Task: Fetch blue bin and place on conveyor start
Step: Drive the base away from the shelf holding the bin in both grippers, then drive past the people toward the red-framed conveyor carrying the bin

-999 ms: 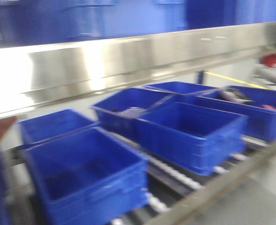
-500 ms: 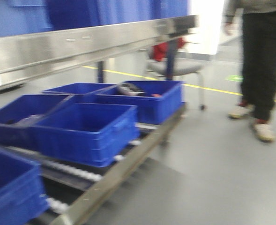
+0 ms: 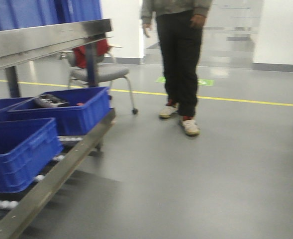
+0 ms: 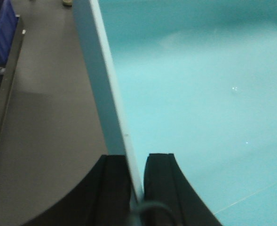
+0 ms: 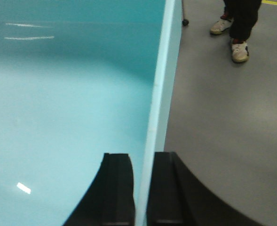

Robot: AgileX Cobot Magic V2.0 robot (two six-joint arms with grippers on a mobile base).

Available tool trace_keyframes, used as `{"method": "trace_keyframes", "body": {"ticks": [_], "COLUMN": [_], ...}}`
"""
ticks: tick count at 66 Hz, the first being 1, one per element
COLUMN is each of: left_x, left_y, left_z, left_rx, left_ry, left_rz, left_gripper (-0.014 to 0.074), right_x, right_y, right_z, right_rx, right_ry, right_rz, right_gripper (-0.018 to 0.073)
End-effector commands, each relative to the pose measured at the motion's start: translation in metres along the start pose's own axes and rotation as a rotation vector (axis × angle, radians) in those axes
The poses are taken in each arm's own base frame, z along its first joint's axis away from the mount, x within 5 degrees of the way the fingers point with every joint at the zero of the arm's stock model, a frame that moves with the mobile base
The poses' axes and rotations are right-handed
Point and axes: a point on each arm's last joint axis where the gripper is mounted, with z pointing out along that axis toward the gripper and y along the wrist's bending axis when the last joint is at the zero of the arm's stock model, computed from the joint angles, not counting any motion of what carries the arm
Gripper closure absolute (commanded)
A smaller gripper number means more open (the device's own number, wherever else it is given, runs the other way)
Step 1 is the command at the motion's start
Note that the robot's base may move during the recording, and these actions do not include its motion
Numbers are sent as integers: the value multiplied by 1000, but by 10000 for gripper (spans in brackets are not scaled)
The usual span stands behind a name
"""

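The blue bin [image 4: 199,103] is a light turquoise tub that fills most of both wrist views. My left gripper [image 4: 137,162] is shut on its left rim, one black finger outside and one inside. On the opposite rim of the blue bin [image 5: 72,108], my right gripper [image 5: 142,162] is shut the same way. The tub hangs above the grey floor. Neither the tub nor the grippers show in the front view. The conveyor start is out of view.
A steel roller rack [image 3: 61,164] with dark blue ribbed bins [image 3: 22,152] stands at the left. A person [image 3: 178,59] in black trousers stands ahead on the grey floor, beside a wheeled chair [image 3: 99,72]. A yellow floor line [image 3: 245,101] runs across.
The front view has swung right: the rack and its dark blue bins slid off to the left, and the person and floor came into view.
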Motion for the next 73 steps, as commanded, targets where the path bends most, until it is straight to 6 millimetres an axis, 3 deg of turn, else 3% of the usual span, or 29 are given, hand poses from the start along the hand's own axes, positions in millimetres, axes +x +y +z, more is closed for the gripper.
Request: {"method": "trace_keyframes", "body": {"ticks": [1,73], "left_x": [-3,-3], "left_y": [8,8], "left_z": [-7,-7], "left_rx": [-80,-80], "left_ry": [-45,-45], "left_rz": [64,64], "left_gripper": [707,707], "right_x": [-5,-5], "right_y": [-4,-4], "right_z": [-8,-8], "right_rx": [45,45], "right_ry": [-55,-55], "right_rz": [-48,-48], "right_gripper": [711,711]}}
